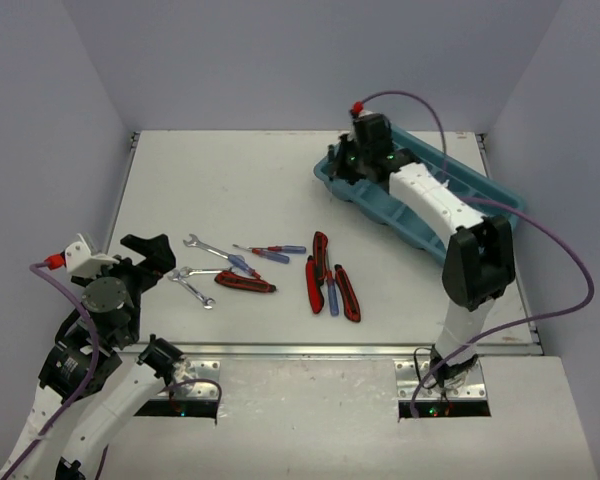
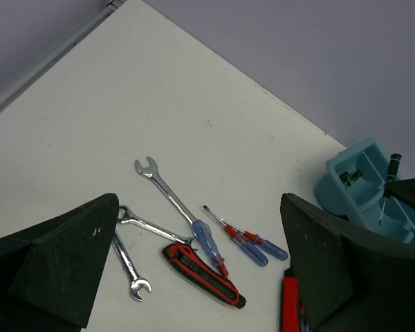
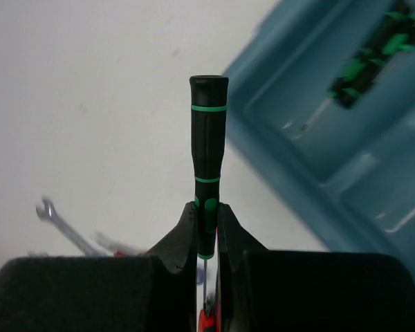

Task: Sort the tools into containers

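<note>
Top view of a white table [image 1: 230, 190]. A long teal tray [image 1: 500, 198] lies at 2 o'clock, set diagonally. The right arm [image 1: 430, 200] crosses over it and hides its middle compartments.

The right gripper [image 3: 207, 232] hangs above the tray's left end, its jaws pinched narrowly on a thin black-and-green screwdriver [image 3: 209, 138]. The handle sticks out past the fingertips, and the metal shaft pokes out on the other side of the fingers. Whether the tool is over the end compartment [image 3: 311, 117] or over its rim cannot be told. More black-and-green screwdrivers [image 3: 370, 59] lie in that compartment, blurred in the right wrist view and partly cut off at the frame's edge.

The left gripper [image 1: 152, 260] sits at 8 o'clock, jaws spread wide, holding nothing.

Loose tools lie from 7 o'clock toward the centre of the table:
- three silver wrenches [image 2: 167, 194]
- blue-and-red screwdrivers [image 2: 252, 245]
- red-and-black utility knives [image 2: 200, 273]

In the left wrist view one knife at 5 o'clock is mostly cut off by the bottom edge. Any print on the handles is too small to read.
</note>
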You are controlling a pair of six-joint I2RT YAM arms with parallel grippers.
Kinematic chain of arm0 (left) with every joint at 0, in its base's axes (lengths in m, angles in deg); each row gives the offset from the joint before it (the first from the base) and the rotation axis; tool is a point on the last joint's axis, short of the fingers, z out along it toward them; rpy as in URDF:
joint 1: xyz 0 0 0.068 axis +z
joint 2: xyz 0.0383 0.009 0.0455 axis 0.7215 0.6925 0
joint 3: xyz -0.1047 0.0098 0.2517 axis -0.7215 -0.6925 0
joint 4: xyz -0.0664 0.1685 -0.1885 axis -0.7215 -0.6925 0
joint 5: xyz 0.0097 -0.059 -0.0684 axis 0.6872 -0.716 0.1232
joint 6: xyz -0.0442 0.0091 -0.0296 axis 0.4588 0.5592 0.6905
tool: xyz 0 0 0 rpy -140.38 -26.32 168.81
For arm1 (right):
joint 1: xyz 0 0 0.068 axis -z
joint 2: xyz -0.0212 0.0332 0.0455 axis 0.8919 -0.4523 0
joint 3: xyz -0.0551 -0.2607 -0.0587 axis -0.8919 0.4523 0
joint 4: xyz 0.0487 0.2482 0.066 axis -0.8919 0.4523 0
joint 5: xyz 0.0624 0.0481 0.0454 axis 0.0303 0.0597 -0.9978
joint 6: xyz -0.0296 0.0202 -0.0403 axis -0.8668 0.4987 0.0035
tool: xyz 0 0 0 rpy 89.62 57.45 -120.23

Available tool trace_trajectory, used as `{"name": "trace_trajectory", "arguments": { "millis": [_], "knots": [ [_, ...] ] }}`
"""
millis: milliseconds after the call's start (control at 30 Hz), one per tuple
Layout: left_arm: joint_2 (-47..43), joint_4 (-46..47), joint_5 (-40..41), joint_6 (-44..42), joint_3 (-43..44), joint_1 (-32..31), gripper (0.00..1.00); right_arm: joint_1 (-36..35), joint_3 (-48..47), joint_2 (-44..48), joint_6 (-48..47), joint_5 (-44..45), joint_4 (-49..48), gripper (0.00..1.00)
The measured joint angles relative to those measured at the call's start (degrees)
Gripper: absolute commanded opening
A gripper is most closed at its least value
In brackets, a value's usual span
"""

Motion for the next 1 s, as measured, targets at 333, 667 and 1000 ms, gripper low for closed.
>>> {"name": "trace_trajectory", "arguments": {
  "millis": [333, 667, 1000],
  "knots": [
    [0.99, 0.27, -1.05, -0.87, 0.00, 0.00, 1.00, 17.88, -18.03, -17.79, 20.93, 8.69, 1.56, 0.26],
    [0.99, 0.93, -2.30, -1.52, 0.00, 0.00, 1.00, 17.84, -26.13, -24.78, 22.58, 6.01, 4.82, 0.73],
    [1.01, 1.38, -2.77, -1.99, 0.00, 0.00, 1.00, 11.86, -12.66, -5.62, 5.49, 3.46, 6.20, 0.73]
  ]
}}
